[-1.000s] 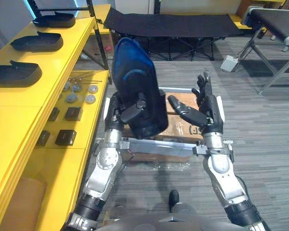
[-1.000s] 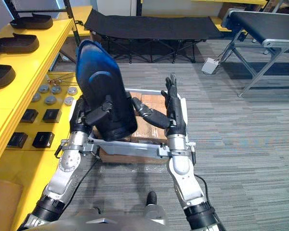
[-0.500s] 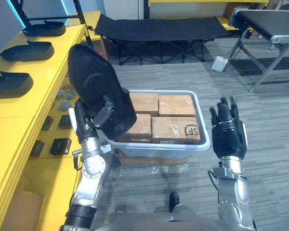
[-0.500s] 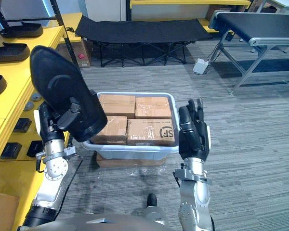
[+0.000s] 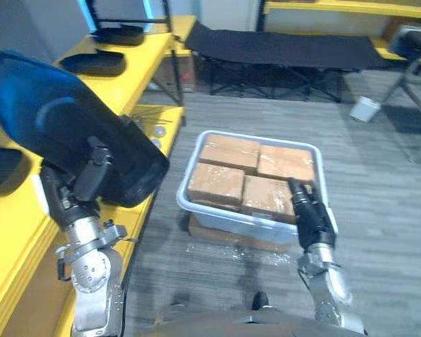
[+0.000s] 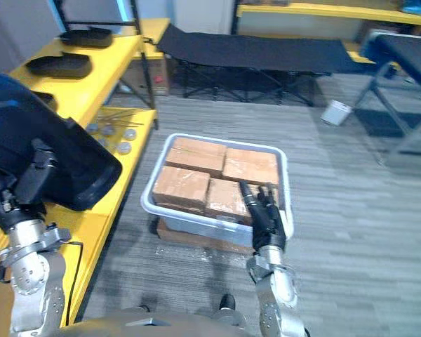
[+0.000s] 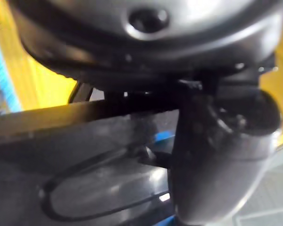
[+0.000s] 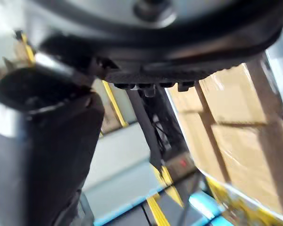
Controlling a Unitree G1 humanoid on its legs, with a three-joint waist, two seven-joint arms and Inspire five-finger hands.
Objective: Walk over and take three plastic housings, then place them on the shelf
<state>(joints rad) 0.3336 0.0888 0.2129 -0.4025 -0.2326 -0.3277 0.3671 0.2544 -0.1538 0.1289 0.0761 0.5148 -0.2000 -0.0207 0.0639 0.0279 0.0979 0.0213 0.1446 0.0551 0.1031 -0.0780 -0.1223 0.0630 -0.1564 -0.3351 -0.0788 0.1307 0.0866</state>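
Observation:
A large black plastic housing [image 5: 63, 133] is held up at the left, over the edge of the yellow shelf [image 5: 14, 210]. My left hand [image 5: 84, 186] is shut on its lower side, thumb across the front. In the left wrist view the housing's glossy surface [image 7: 85, 160] lies just past my thumb [image 7: 217, 155]. Two more black housings [image 5: 95, 62] [image 5: 119, 31] lie further back on the shelf top. My right hand [image 5: 310, 214] hangs low with straight fingers and nothing in it, by the near right rim of the white bin [image 5: 189, 203].
The white bin on the floor holds several cardboard boxes [image 5: 252, 175] and rests on a flat carton. Small round metal parts [image 6: 112, 130] lie on the lower shelf level. A black folding cot [image 5: 288, 49] spans the back, with a metal-legged frame [image 6: 400, 63] at the far right.
The view has swung, so the shelf looks nearer. My left hand has carried the housing leftwards over the shelf edge. My right hand has dropped lower, beside the bin.

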